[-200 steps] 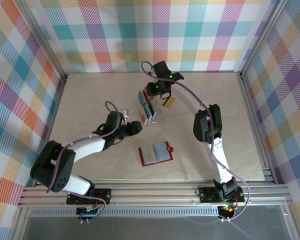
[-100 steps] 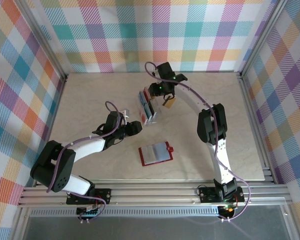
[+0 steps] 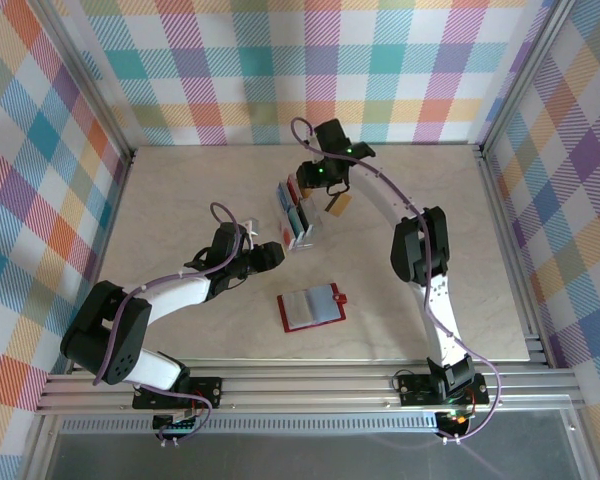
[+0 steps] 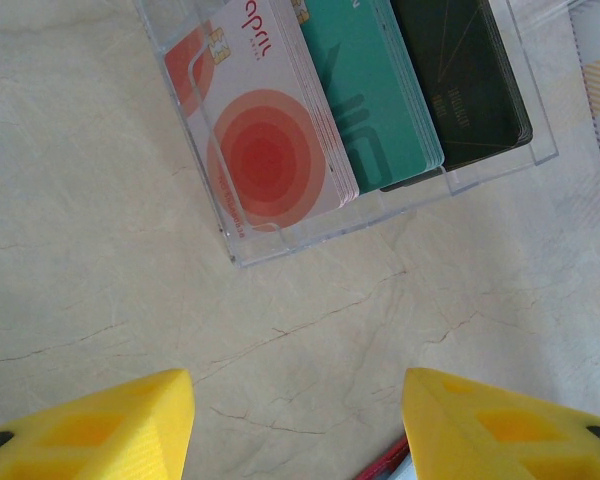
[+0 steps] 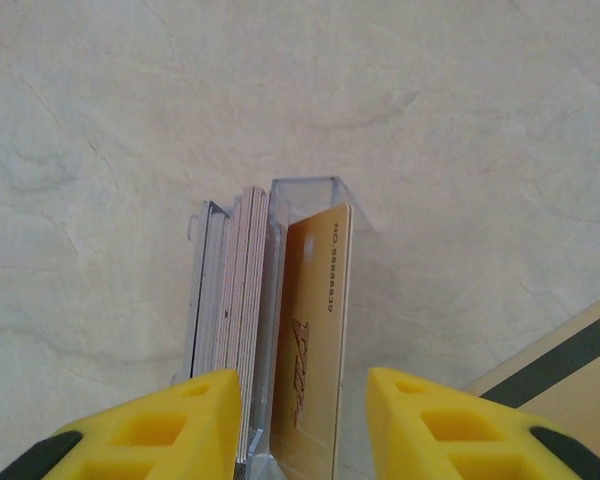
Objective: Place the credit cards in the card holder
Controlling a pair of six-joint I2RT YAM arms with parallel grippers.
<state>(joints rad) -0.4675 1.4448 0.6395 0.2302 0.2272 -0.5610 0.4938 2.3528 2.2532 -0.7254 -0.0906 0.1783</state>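
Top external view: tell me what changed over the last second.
The right end effector and its arm's elbow shifted slightly rightward. It is still above the far end of the clear rack, straddling the standing gold card. Nothing was taken hold of or let go. The left end effector, the card holder and the striped gold card on the table stayed put.

Top external: fixed high behind the arm bases (image 3: 195, 388), facing down. Whole counter (image 3: 460, 250) in frame, bases at 6 o'clock.

Left wrist: close, facing steeply down past the left claw (image 4: 295, 400) at 6 o'clock, with the clear rack (image 4: 310, 235) at 12.

Right wrist: very close above the same rack, facing down between the right claw (image 5: 302, 400) tips.

All three views share the rack.
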